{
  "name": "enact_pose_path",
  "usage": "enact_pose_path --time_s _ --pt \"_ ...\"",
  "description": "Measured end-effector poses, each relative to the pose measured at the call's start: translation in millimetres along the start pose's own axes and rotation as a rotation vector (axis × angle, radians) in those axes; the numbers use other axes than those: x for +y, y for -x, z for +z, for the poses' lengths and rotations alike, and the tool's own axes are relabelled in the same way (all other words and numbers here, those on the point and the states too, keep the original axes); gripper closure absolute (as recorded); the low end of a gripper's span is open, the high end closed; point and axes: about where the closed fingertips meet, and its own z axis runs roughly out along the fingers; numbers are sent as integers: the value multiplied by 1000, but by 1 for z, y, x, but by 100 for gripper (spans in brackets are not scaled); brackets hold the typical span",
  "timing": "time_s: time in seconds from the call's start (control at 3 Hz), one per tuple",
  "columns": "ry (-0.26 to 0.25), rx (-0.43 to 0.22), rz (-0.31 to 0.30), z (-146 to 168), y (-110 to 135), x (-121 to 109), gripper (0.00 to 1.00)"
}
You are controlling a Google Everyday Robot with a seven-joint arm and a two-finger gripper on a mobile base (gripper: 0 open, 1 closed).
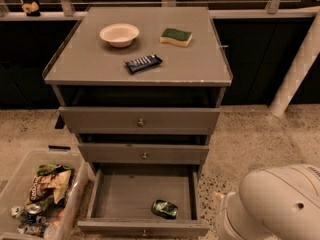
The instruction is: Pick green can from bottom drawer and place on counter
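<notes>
The green can (165,209) lies on its side in the front right part of the open bottom drawer (120,194), dark and shiny. Above it are two grey drawers, pulled out slightly. The counter (95,61) tops the cabinet. My gripper is mostly out of view; only the tip of a finger and a rounded white arm segment (272,204) show at the lower right, to the right of the drawer and apart from the can.
On the counter sit a cream bowl (119,34), a green and yellow sponge (176,36) and a dark snack bar (143,63). A clear bin (15,181) of snack bags and silver cans stands left of the drawer. A white post (297,69) rises at right.
</notes>
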Motion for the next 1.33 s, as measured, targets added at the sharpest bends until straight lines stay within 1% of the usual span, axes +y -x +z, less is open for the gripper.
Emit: enact_pose_path --time_s 0.33,0.67,1.0,1.33 --pt "-28 -51 2 11 6 -50 0" --pt "-51 -95 17 29 24 -120 0" --pt "-41 -89 0 54 52 -164 0" --pt "-41 -88 2 53 51 -163 0"
